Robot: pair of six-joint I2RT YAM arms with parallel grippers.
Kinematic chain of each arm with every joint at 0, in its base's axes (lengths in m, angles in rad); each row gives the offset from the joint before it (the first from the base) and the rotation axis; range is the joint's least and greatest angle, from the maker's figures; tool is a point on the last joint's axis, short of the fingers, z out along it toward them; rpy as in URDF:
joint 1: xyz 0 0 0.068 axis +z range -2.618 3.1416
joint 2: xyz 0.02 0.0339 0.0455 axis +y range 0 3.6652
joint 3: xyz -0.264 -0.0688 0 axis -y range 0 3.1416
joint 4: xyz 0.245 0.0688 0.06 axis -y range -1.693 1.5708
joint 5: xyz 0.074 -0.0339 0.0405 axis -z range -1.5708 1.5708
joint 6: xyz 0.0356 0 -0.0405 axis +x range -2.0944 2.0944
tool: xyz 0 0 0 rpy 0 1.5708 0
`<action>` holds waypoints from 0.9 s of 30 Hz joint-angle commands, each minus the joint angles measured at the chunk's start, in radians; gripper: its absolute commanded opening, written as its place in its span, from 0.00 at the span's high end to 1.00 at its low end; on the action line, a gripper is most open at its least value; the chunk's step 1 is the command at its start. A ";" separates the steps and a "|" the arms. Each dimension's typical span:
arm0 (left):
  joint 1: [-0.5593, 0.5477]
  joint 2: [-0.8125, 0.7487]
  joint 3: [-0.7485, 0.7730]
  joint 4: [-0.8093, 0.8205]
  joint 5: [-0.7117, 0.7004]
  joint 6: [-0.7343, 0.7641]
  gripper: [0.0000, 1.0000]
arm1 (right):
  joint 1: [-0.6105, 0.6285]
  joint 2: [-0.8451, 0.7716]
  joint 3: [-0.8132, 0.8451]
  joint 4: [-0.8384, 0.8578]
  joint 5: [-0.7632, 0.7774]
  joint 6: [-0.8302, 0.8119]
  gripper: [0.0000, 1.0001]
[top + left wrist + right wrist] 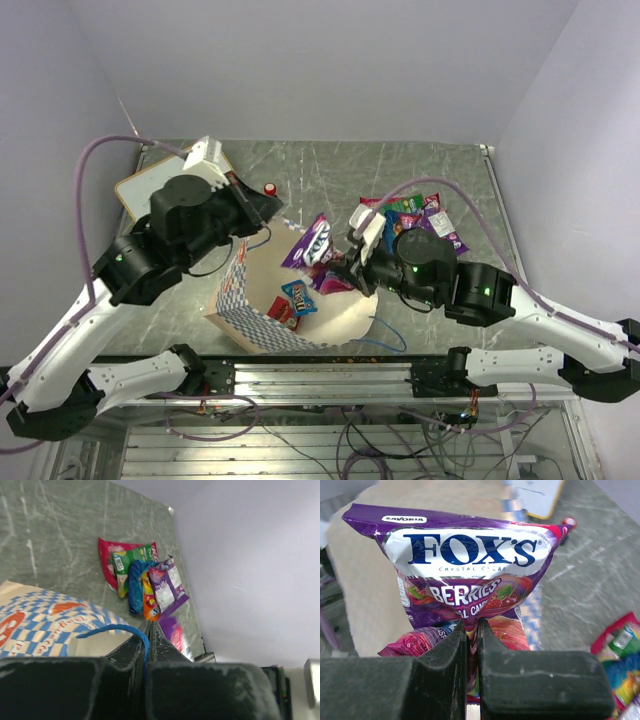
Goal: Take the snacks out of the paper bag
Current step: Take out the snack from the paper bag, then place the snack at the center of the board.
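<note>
While the right gripper [470, 625] is pinching the middle of a purple packet [465, 555] reading "SAVORIA", "FOX'S", "CRYSTAL CLEAR" and "BERRIES", holding it upright at the far rim of the paper bag [345, 318], the left gripper [150, 627] is clamping the bag's blue cord handle [115, 628] between pressed-together fingers. The top camera is showing a blue packet [298, 297] and a red packet [281, 312] lying inside the bag, which the left wrist camera is not catching. That camera is instead giving the closer look at the heap of snacks [142, 577] resting on the table [60, 530] beyond the bag, and in the top view a red-capped bottle [270, 188] is standing near a white board [135, 190].
</note>
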 commanded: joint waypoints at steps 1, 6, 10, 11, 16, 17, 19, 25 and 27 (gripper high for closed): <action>0.077 -0.028 0.023 -0.090 0.097 0.100 0.93 | -0.001 0.049 0.170 -0.105 0.270 0.129 1.00; 0.116 0.003 0.063 -0.192 0.024 0.208 0.93 | -0.001 0.162 0.359 -0.226 0.460 0.217 1.00; 0.136 0.037 0.102 -0.241 -0.056 0.280 0.93 | -0.004 0.184 0.336 -0.130 0.731 0.211 1.00; 0.146 0.047 0.110 -0.251 -0.068 0.295 0.93 | -0.013 0.188 0.300 -0.084 0.799 0.182 1.00; 0.165 0.074 0.120 -0.293 -0.099 0.339 0.93 | -0.269 0.269 0.246 -0.102 0.841 0.271 1.00; 0.167 0.075 0.121 -0.307 -0.108 0.351 0.93 | -0.327 0.281 0.230 -0.116 0.813 0.295 1.00; 0.171 0.072 0.121 -0.328 -0.127 0.369 0.93 | -0.424 0.291 0.190 -0.133 0.795 0.334 1.00; 0.173 0.027 0.079 -0.342 -0.244 0.396 0.93 | -0.611 0.263 0.002 -0.151 0.688 0.497 1.00; 0.172 0.007 0.060 -0.340 -0.269 0.377 0.93 | -0.664 0.254 -0.046 -0.136 0.662 0.512 1.00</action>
